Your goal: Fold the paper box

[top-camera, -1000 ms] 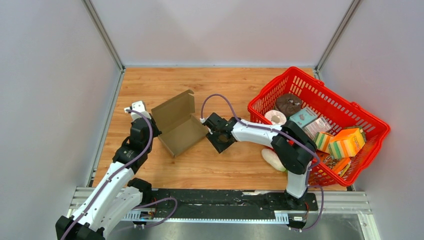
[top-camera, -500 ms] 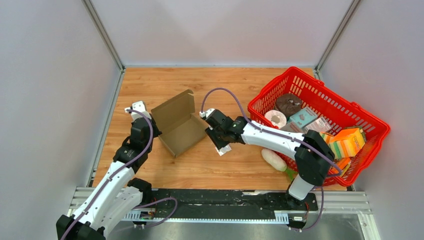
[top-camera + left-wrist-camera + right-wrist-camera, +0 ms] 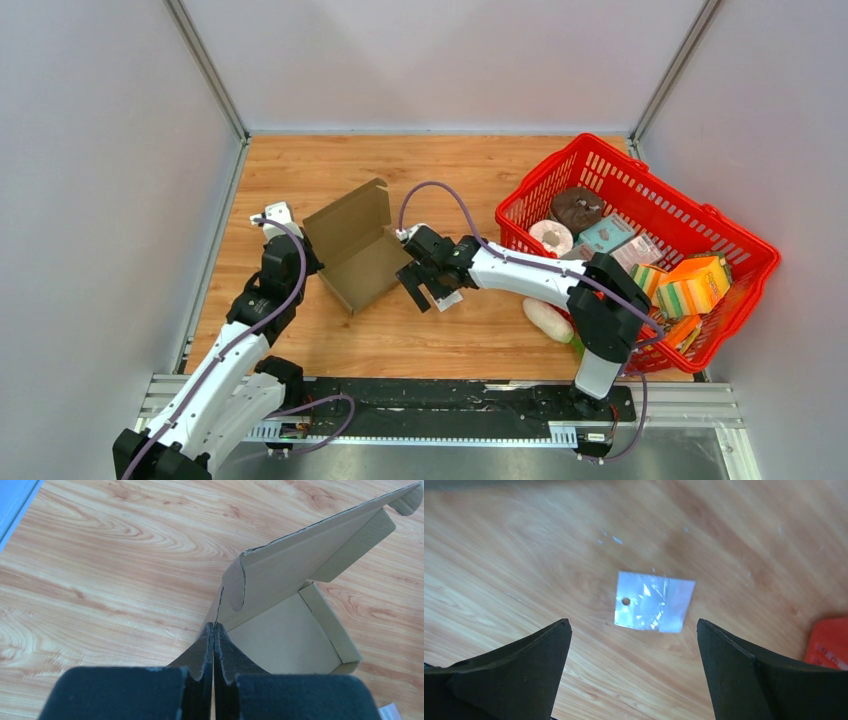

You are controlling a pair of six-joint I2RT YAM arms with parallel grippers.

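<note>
The paper box is brown cardboard, half formed, with its lid flap standing up and its tray open on the wooden table. In the left wrist view the paper box shows its inside and raised flap. My left gripper is at the box's left corner; my left gripper is shut on the thin edge of the box's side wall. My right gripper hovers just right of the box. Seen from the wrist, my right gripper is open, with nothing between its fingers.
A small clear packet lies flat on the table under the right gripper; the packet shows beside the fingers. A red basket full of goods stands at the right. A white oval object lies by the basket.
My right gripper has opened wide and risen a little; the clear packet now lies loose on the table. The left arm and the box have not moved.
</note>
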